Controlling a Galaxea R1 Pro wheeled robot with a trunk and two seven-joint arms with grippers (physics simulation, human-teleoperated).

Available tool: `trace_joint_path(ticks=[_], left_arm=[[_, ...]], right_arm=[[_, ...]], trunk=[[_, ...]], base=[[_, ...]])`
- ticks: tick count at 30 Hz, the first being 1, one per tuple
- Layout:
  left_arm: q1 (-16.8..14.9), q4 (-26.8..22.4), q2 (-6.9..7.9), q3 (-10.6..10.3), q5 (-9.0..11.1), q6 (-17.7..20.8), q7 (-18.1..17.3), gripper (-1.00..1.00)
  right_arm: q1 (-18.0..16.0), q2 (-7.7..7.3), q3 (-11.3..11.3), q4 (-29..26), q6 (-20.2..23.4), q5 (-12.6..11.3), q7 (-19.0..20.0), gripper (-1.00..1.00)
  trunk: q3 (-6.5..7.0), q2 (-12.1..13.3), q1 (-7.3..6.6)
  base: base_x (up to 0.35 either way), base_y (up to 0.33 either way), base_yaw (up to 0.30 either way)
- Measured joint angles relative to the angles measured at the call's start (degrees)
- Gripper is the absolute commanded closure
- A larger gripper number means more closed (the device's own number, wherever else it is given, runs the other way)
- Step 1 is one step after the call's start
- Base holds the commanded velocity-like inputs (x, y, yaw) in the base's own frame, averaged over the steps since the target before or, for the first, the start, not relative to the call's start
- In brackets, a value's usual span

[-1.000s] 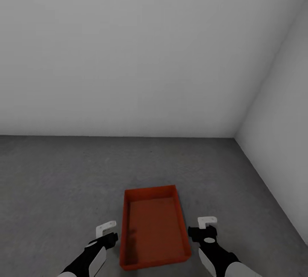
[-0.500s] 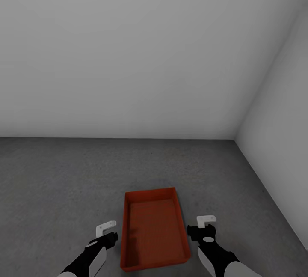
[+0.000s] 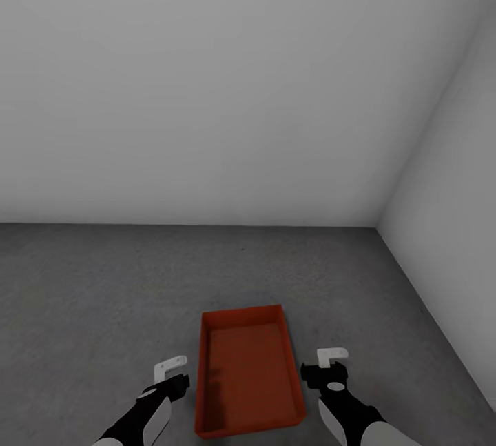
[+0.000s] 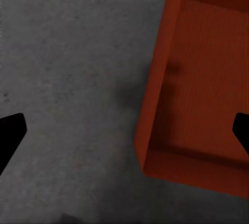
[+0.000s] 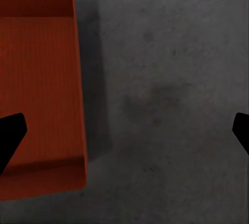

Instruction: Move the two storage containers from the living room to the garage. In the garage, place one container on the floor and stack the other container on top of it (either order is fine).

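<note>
One orange-red storage container (image 3: 249,371) rests open side up on the dark grey concrete floor (image 3: 103,294) of the garage, close to a corner of the white walls. My left gripper (image 3: 172,371) hovers open just beside its left long wall, empty. My right gripper (image 3: 324,363) hovers open beside its right long wall, also empty. In the left wrist view the container (image 4: 202,94) lies under one black fingertip (image 4: 241,130), and the floor under the other. The right wrist view has the container (image 5: 36,89) to one side, with bare floor (image 5: 166,94) between the spread fingers.
A white back wall (image 3: 207,87) meets the floor ahead, and a side wall (image 3: 455,191) closes in at the right, forming a corner. Open concrete stretches to the left of and beyond the container.
The room in the picture has shifted slightly downward, so the camera has moved. The container has shifted down too, while both open grippers nearly keep their places in the picture.
</note>
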Motion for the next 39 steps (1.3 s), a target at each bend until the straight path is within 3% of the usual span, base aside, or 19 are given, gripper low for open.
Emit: trace_joint_path(ticks=[34,39], left_arm=[[0.02,-0.07,0.00,-0.17,-0.15,-0.38,-0.02,-1.00],[0.01,-0.23,0.00,-0.10,-0.10,-0.38,-0.01,-1.00]], right_arm=[[0.00,0.15,-0.11,-0.12,-0.23,0.08,-0.04,-1.00],[0.00,0.17,-0.11,-0.11,-0.44,0.15,-0.07,-1.00]], trunk=[[6.11,13.64,-7.47],[6.11,13.65,-7.48]], base=[[0.000,0.000,0.000],[0.000,0.000,0.000]])
